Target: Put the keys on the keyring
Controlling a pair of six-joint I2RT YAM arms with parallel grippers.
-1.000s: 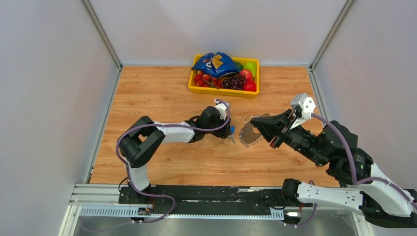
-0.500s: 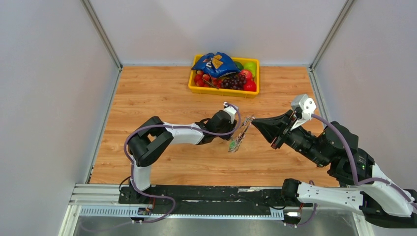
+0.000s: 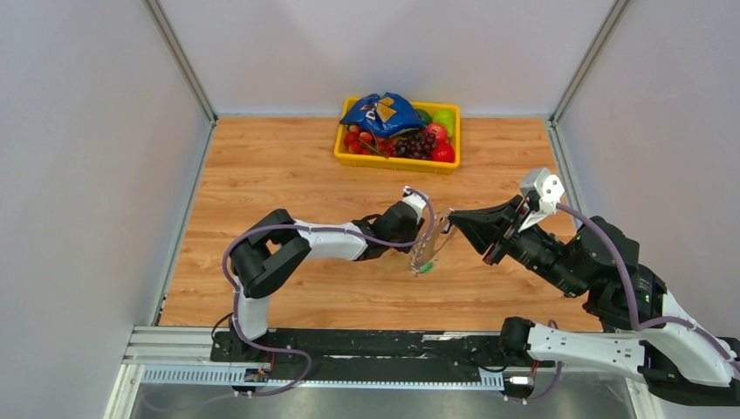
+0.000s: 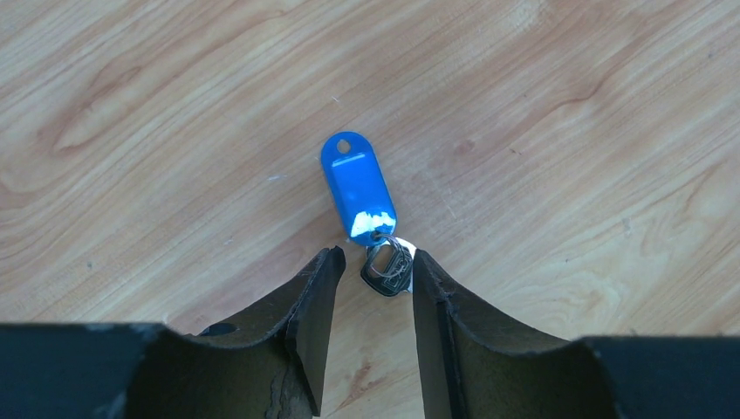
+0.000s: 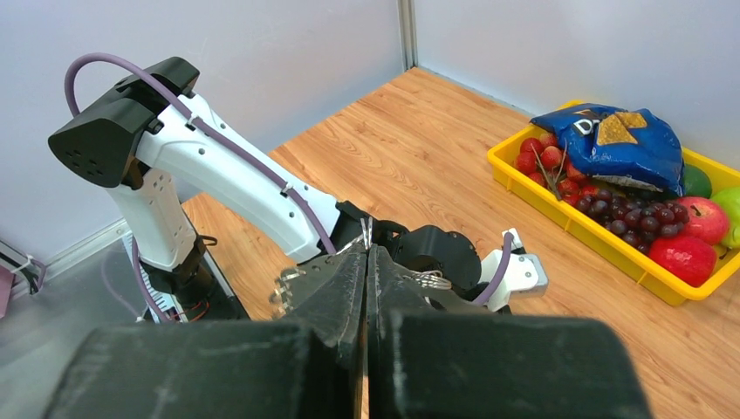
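The keyring (image 3: 429,244) hangs edge-on from my right gripper (image 3: 454,220), which is shut on its thin hoop, with a green-headed key (image 3: 426,268) at its lower end. In the right wrist view the hoop (image 5: 366,231) sticks up between the closed fingers, with small silver keys (image 5: 284,284) to either side. My left gripper (image 3: 408,229) is low over the table just left of the keyring. In the left wrist view it is open (image 4: 371,262) around a dark-headed key (image 4: 387,266) joined to a blue plastic tag (image 4: 358,188) lying on the wood.
A yellow basket (image 3: 393,164) of fruit with a blue snack bag (image 3: 384,112) stands at the back centre, also in the right wrist view (image 5: 576,231). Grey walls close in the left, right and back sides of the wooden table.
My left arm has moved slightly right and down, beside the keyring. The keyring has swung from face-on to edge-on and now hangs a little further left. The right gripper has barely moved.
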